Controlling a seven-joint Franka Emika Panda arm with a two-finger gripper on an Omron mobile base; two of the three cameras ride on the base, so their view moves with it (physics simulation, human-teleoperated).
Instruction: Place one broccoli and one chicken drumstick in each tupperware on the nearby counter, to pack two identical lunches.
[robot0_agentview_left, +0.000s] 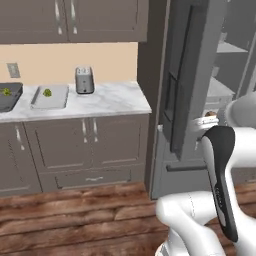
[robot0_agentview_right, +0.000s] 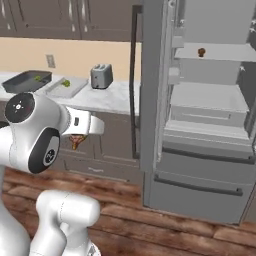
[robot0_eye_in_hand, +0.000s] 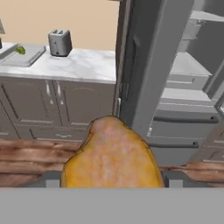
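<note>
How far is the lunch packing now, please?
Done: one broccoli lies in the dark tupperware, another in the pale one. In hand: the end effector holds a golden drumstick. Left: both drumsticks; the brown one sits on a fridge shelf.

The golden-orange lumpy chicken drumstick (robot0_eye_in_hand: 112, 153) sits directly before the gripper and covers its dark finger tips almost fully, so the contact itself cannot be seen; its lower part is hidden behind the grey gripper body. Far to the upper left of the gripper, the dark grey deep tupperware (robot0_agentview_left: 9, 96) is cut off by the frame's left edge in the left base view. The small brown piece (robot0_agentview_right: 201, 51) on the fridge shelf is too small to identify.
</note>
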